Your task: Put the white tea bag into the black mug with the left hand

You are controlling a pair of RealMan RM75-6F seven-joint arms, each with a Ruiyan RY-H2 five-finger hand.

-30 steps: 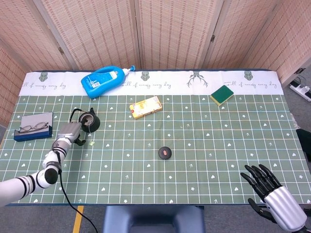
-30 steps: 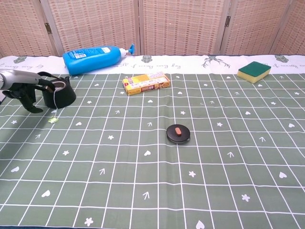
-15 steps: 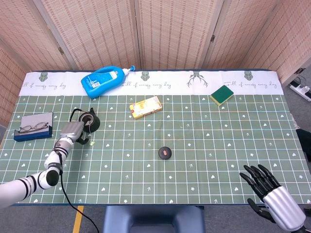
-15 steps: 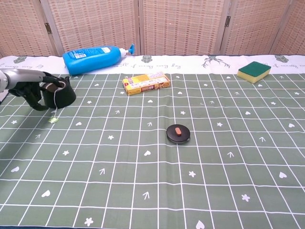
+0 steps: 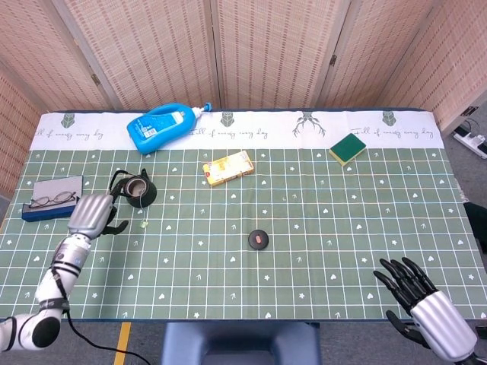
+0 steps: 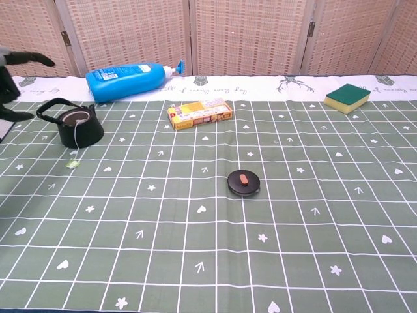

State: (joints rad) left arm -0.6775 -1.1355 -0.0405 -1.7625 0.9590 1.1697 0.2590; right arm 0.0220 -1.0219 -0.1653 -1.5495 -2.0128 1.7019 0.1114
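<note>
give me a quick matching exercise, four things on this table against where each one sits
Things:
1. blue bottle
2. green sponge
3. black mug
4. glasses

Places:
a. on a dark case at the table's left edge
b. far right, by the white border
c. lying on its side on the white border
d. left side, string hanging over its rim to a tag on the cloth

Pairs: 1-c, 2-b, 3-d, 4-a

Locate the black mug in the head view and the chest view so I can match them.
Head view: black mug left of centre, just right of the left hand.
Chest view: far left, middle height.
Shared landmark: the blue bottle lying behind it.
</note>
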